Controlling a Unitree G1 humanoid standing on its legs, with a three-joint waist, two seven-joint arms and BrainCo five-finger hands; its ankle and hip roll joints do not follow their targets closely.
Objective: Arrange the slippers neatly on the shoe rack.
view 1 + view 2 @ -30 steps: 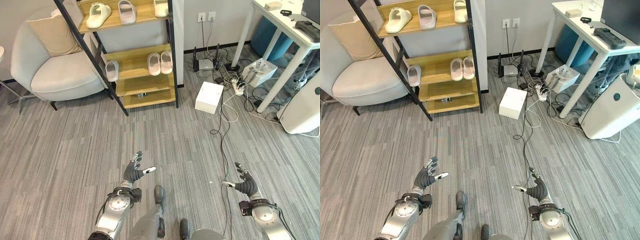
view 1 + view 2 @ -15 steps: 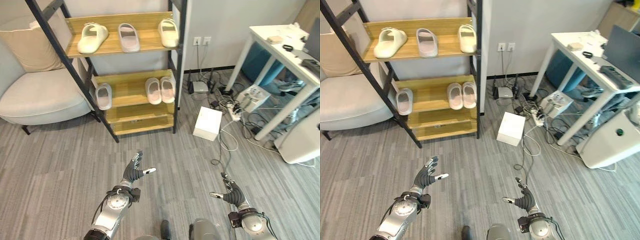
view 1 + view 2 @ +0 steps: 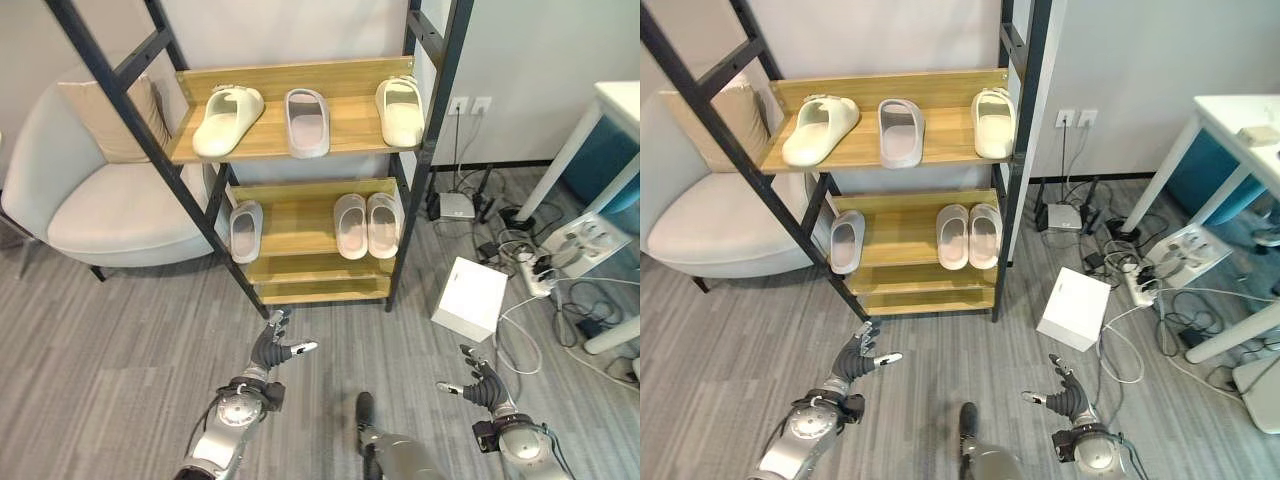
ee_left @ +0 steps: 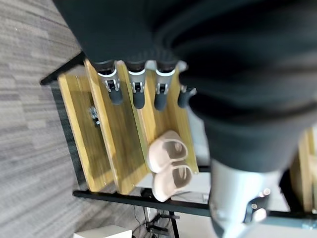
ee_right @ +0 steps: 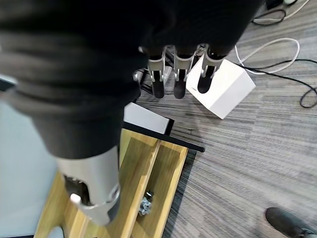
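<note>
Underneath, perhaps bolts [image 5: 144,205], wrist-view only.

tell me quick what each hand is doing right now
Left hand: open, fingers straight, holding nothing.
Right hand: open, fingers spread, holding nothing.

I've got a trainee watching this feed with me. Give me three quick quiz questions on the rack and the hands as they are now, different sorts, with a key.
1. True or false: the left hand holds a slipper.
2. How many slippers lie on the top shelf?
3. On the middle shelf, the single slipper lies: A) left of the pair; B) right of it; C) on top of it.

Key: 1. False: both it and the right hand are open and empty above the floor. 2. Three. 3. A.
</note>
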